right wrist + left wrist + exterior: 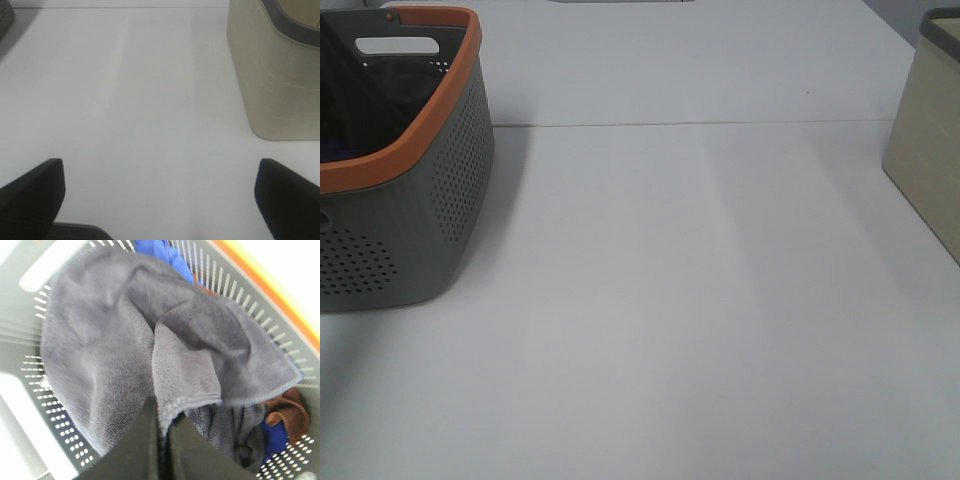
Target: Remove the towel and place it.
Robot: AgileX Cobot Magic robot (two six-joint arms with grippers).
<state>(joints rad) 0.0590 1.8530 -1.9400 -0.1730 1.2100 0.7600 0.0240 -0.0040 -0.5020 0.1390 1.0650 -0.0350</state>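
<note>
My left gripper (164, 412) is clenched on a raised fold of the large dark navy-charcoal terry towel (110, 355), its black fingers (142, 450) pinching the hemmed edge between them. The towel lies bunched inside the grey perforated plastic basket (30, 390) with the orange rim, covering most of what I can see of its inside. A bright blue cloth (160, 252) and a brown cloth (287, 412) poke out from under the towel against the basket wall. My right gripper (160, 164) hangs released, jaws spread wide above the bare white table (125, 100), near the beige straight-walled bin (270, 75) with a dark rim, well apart from the basket.
</note>
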